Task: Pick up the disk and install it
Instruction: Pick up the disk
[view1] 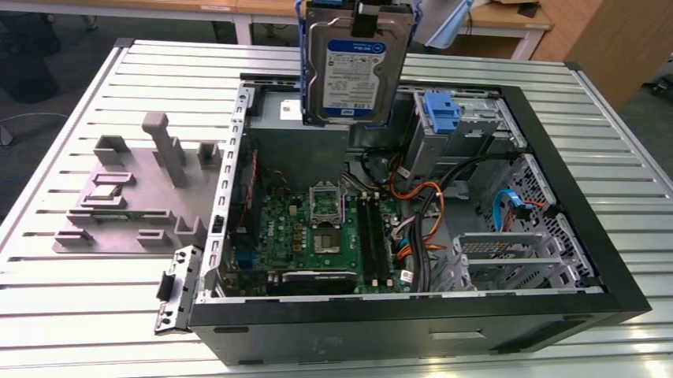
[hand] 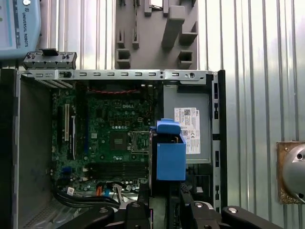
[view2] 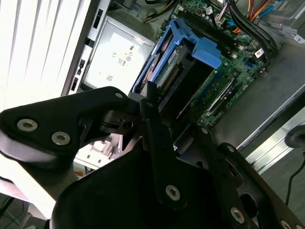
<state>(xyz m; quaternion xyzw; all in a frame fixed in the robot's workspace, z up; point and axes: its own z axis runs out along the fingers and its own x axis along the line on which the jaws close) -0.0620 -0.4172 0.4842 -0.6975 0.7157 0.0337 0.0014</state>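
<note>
fingers (view2: 155, 119): clamped on disk (view1: 352, 75) | disk: upright, above open computer case (view1: 421, 313)

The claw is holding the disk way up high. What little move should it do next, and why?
Probably a short slide toward the exterior view's right. The claw holds the disk upright above the open computer, beside the rack with the blue latch, not over it.

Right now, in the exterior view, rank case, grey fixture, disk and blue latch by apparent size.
1. case
2. grey fixture
3. disk, raised and likely nearer the camera, so its rank against the fixture is unsure
4. blue latch
</note>
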